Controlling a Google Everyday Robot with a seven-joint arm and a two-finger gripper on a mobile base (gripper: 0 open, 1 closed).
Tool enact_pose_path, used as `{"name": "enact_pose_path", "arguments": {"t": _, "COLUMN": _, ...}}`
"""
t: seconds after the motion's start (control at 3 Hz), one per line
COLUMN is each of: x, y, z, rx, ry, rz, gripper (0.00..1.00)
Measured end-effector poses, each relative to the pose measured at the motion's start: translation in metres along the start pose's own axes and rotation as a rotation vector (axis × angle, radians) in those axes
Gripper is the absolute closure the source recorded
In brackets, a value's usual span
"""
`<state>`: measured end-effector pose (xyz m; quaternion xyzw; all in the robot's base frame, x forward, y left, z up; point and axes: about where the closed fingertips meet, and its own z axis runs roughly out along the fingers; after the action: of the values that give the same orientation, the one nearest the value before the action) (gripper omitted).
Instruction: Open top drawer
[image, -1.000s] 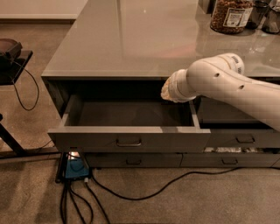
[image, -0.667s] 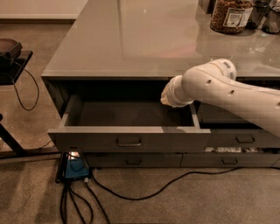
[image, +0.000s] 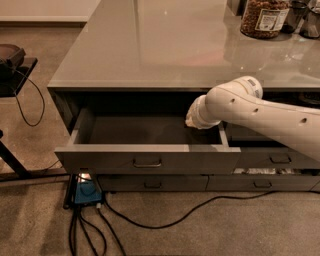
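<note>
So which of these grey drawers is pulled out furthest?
The wide top drawer at left: its front stands well forward of the other fronts, and its floor is exposed. The gripper is inside it, at the right.

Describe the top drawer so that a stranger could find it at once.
Find the big grey counter with the glossy top. Under its left end is the top drawer, the end effector inside near its back right corner. Unlike the drawers below, it is pulled far out, floor showing.
</note>
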<state>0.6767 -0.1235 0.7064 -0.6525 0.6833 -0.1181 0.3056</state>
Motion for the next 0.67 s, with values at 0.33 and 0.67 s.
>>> {"name": "enact_pose_path", "arguments": {"t": 0.33, "x": 0.009, "y": 0.011, "z": 0.015, "rx": -0.02, "ry": -0.017, "rz": 0.011, "gripper": 1.0}}
{"name": "enact_pose_path", "arguments": {"t": 0.67, "x": 0.016, "y": 0.023, "z": 0.031, "rx": -0.038, "ry": -0.043, "rz": 0.028, "gripper": 1.0}}
